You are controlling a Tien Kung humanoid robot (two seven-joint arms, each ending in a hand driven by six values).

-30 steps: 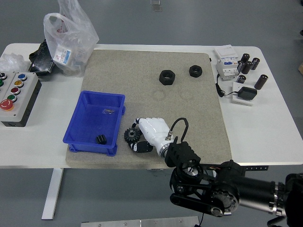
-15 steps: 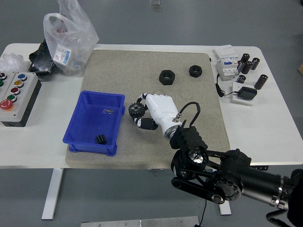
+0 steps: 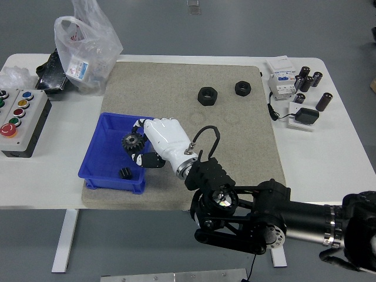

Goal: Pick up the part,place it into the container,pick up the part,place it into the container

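Note:
My right hand is white and comes in from the lower right on a black arm. Its fingers are shut on a black gear and hold it over the blue container. A small black part lies in the container's near corner. Two black hex nuts lie on the grey mat at the far side. My left arm is out of view.
A button box stands at the left edge. A plastic bag and a black tray are at the back left. A white electrical module, several black cylinders and a black adapter sit at the back right.
My right hand has lifted the gear from the mat by the container's front right corner and carried it left, so that it is now over the blue container.

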